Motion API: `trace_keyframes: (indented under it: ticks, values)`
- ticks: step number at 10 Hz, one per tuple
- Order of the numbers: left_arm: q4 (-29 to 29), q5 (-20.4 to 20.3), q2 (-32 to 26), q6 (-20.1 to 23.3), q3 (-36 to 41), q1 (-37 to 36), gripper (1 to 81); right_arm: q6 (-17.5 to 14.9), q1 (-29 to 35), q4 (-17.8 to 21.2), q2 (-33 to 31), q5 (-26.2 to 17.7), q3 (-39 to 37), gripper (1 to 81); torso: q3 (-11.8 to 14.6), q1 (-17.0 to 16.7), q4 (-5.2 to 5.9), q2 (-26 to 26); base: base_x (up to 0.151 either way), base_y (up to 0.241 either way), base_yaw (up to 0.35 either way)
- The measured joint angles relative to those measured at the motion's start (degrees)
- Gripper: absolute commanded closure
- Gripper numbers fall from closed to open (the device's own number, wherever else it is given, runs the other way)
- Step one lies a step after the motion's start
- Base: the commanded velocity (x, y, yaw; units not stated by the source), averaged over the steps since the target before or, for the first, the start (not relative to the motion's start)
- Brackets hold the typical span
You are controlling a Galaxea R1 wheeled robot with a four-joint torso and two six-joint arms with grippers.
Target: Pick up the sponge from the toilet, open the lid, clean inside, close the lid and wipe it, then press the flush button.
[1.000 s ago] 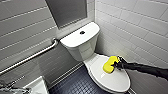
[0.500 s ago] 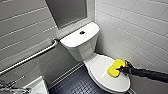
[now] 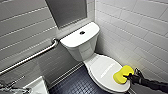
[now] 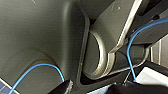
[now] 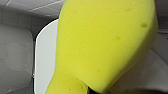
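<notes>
Head cam, left to right: sink (image 3: 37,86) corner at bottom-left, grab bar (image 3: 32,56) slanting along the grey wall, dark tiled floor (image 3: 75,85) between the sink and the toilet (image 3: 83,53). Flush button (image 3: 82,32) sits centre of the tank (image 3: 75,40) top, nothing near it. Lid (image 3: 103,68) is down, flat over the bowl.

Sponge (image 3: 123,74) is at the lid's front-right edge, close to the white tiled wall (image 3: 140,32). Right claw (image 3: 130,77) comes in from the right, clamped on the sponge's narrow middle, so one end of the foam sticks out ahead of it over the lid. That makes sense: soft end leads, claw stays off the ceramic. Right wrist cam agrees: yellow foam right at the lens, lid and tank beyond it. Can't tell if the sponge presses on the lid or hangs just above it.

Left claw (image 4: 92,88): wide or narrow, can't tell. Its wrist cam looks at the robot's own body and a blue cable (image 4: 130,57), so my guess is that arm is parked and idle.

My read: lid down plus sponge in grip and moving across the lid fits the lid wipe, not a fresh pickup. Risk: with the grip at the sponge's middle, the foam may flex or twist under pressure.
</notes>
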Motion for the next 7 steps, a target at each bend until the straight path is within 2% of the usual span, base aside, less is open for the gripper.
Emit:
trace_keyframes:
  ticks: [3,5,7]
  values:
    - [0.0,0.0,0.0,0.0,0.0,0.0,1.0,0.4,-4.0,0.0,-6.3,2.3,5.0,81.1,0.0,0.0,0.00,0.0,0.000,0.000,0.000]
    - [0.0,0.0,-0.3,0.0,0.5,0.0,1.0,0.4,-9.6,0.0,-11.0,6.1,8.4,81.1,0.0,0.0,0.00,0.0,0.000,0.000,0.000]
    - [0.0,0.0,-0.4,0.0,0.6,0.0,1.0,0.4,-15.2,0.1,-12.3,10.1,10.1,81.1,0.0,0.0,0.00,0.0,0.000,0.000,0.000]
